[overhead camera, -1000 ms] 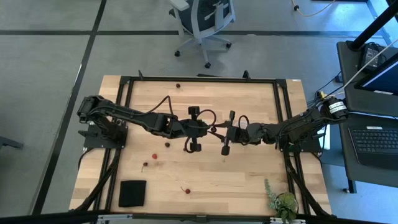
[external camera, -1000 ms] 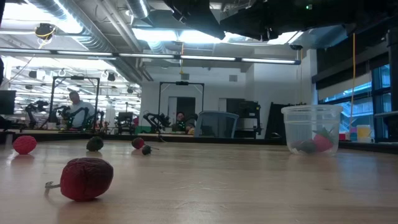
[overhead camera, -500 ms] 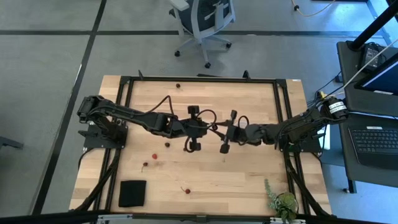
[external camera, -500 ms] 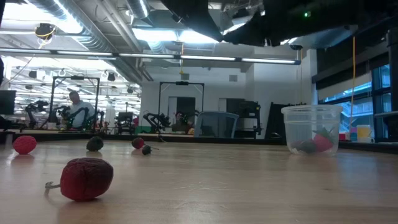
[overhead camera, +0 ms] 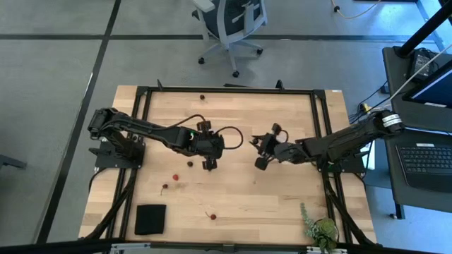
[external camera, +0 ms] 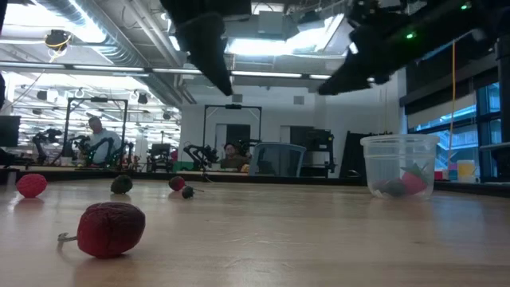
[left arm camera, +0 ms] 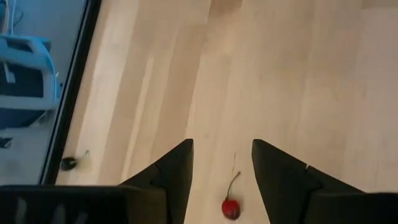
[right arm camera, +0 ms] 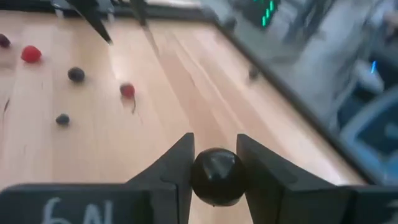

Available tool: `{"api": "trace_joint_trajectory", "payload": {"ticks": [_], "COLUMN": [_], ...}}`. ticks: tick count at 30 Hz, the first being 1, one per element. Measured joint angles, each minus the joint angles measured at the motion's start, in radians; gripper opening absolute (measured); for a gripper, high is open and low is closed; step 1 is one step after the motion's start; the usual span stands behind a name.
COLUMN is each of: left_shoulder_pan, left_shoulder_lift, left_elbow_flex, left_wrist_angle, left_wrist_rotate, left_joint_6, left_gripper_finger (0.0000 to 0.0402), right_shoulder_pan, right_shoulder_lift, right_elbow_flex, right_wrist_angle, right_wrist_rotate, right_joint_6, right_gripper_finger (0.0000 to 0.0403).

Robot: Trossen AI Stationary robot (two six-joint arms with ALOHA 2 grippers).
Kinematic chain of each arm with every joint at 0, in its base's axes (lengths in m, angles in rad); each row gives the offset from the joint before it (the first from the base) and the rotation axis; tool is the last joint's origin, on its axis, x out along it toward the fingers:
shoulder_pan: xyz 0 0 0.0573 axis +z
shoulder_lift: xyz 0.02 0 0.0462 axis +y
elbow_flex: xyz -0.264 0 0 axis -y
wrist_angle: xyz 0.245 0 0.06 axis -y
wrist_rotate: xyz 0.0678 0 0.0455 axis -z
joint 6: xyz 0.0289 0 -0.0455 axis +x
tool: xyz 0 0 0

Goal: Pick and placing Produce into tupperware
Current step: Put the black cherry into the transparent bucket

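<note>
Right gripper [right arm camera: 214,163] clamped on small round dark maroon fruit [right arm camera: 216,176], mid-table, right of open, empty left gripper [left arm camera: 222,165]; tupperware unseen from above, bearing undeterminable.

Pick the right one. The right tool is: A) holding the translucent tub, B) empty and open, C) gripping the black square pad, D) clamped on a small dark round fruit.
D: in the right wrist view the right tool has its two dark fingers pressed on either side of a small dark round fruit.
</note>
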Motion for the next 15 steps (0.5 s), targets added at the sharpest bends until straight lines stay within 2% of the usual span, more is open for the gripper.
{"api": "trace_joint_trajectory", "payload": {"ticks": [4, 8, 11, 15], "left_shoulder_pan": [0.004, 0.004, 0.005, 0.005], "left_shoulder_lift": [0.0, 0.0, 0.0, 0.0], "left_elbow_flex": [0.0, 0.0, 0.0, 0.0], "left_wrist_angle": [-0.01, -0.014, -0.014, -0.014], "left_wrist_rotate": [-0.001, 0.0, 0.0, 0.0], "left_joint_6": [-0.022, -0.027, -0.028, -0.03], "left_gripper_finger": [0.0157, 0.0157, 0.0157, 0.0157], "right_shoulder_pan": [-0.005, -0.024, -0.035, -0.044], "right_shoulder_lift": [-0.107, -0.183, -0.199, -0.19], "right_elbow_flex": [0.028, 0.091, 0.108, 0.109], "right_wrist_angle": [-0.293, -0.554, -0.673, -0.787], "right_wrist_rotate": [-0.036, -0.205, -0.318, -0.356], "right_joint_6": [0.228, 0.449, 0.526, 0.589], "right_gripper_finger": [0.0108, 0.0113, 0.0114, 0.0108]}}
